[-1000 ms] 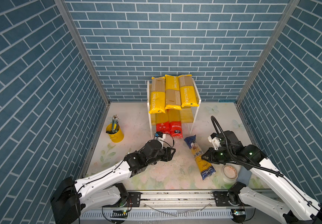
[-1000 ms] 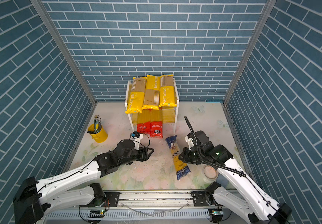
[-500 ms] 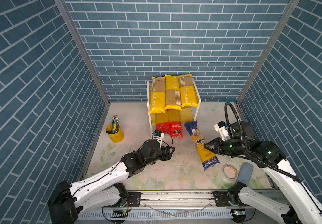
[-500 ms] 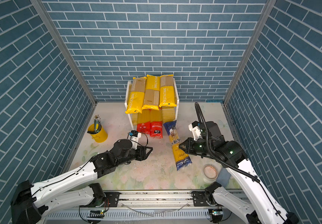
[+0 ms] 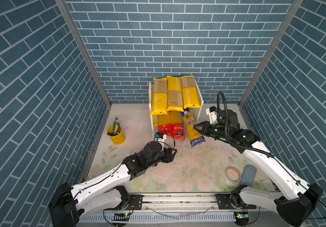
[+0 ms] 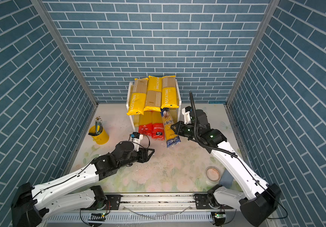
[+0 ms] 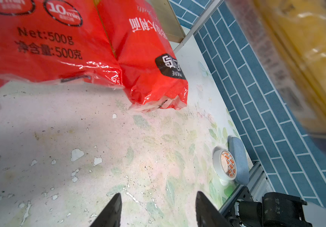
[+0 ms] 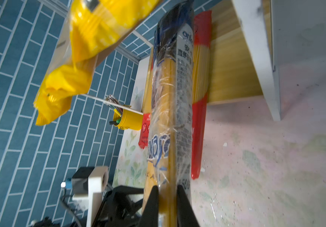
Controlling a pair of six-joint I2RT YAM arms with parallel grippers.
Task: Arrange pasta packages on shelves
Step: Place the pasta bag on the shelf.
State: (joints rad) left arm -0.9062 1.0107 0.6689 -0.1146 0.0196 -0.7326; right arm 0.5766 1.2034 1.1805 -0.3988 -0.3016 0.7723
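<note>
Step in hand, by the look: last bag into the lower tier. The blue-ended bag (image 5: pixel 190 125) is held by the right fingers (image 8: pixel 152 206), clamped on its 3 o'clock edge abt mid-length. Its far end sits under the top tier of the rack (image 8: pixel 232 68), at 3 o'clock of the two red-ended bags (image 5: pixel 177 130). Its near end sticks out over the counter (image 5: pixel 197 163) twd 5 o'clock, so it's a bit skewed. Whether it rests on the board can't be told.

To do it well: swing the near end round to 6 o'clock so the bag runs parallel w/ the reds. Stay low under the drooping PASTATIME bags (image 5: pixel 174 94), push twd 12, then let go. Left fingers (image 7: pixel 113 212) are apart and empty, at 6 o'clock of the reds.

Feel: crinkly clear film, prob. slippery. Strands are stiff, straight and likely brittle, so no twisting. Board is smooth wood grain; frame is thin and white.
</note>
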